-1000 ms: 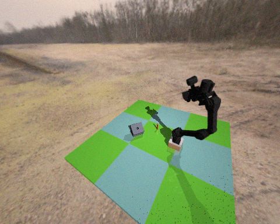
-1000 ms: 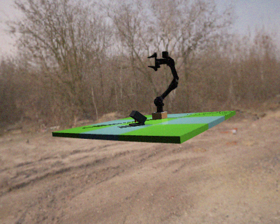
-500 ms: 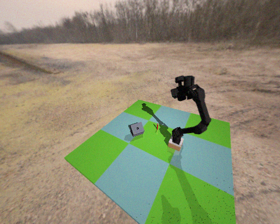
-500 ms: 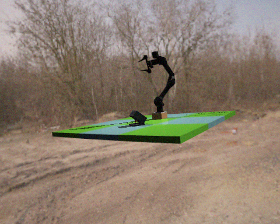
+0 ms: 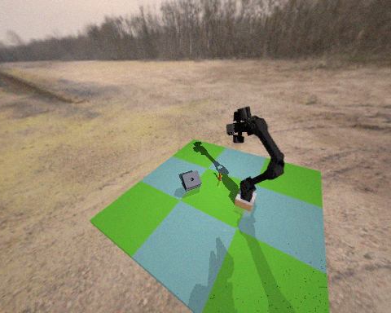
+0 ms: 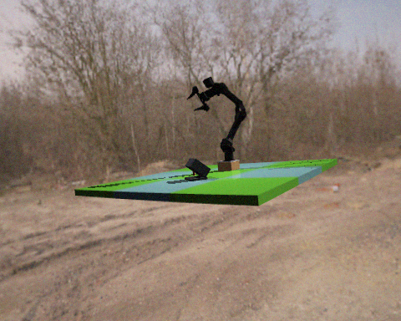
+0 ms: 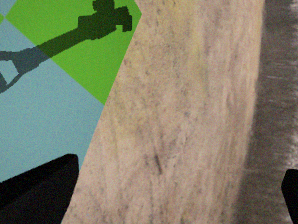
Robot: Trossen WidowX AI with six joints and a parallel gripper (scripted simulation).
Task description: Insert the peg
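A thin red peg (image 5: 220, 177) stands upright on the table (image 5: 158, 232) (image 6: 237, 190), between the sloped panel and the arm's base; no part of it can be made out in the exterior view. The grey sloped panel (image 5: 186, 177) (image 6: 200, 168) has one dark hole (image 5: 191, 179) in its tilted face. The peg's cross-section is too small to tell. My gripper (image 6: 191, 104) (image 7: 184, 173) is open and empty, raised high above the table. In the wrist view its fingers stand wide apart at the lower corners, with neither peg nor panel in sight.
The arm's base (image 5: 245, 202) (image 6: 229, 165) is a small block on the green and blue checkered table. The arm's shadow (image 5: 210, 157) (image 7: 65, 41) falls across the table near the peg. Bare ground surrounds the table beyond its edges.
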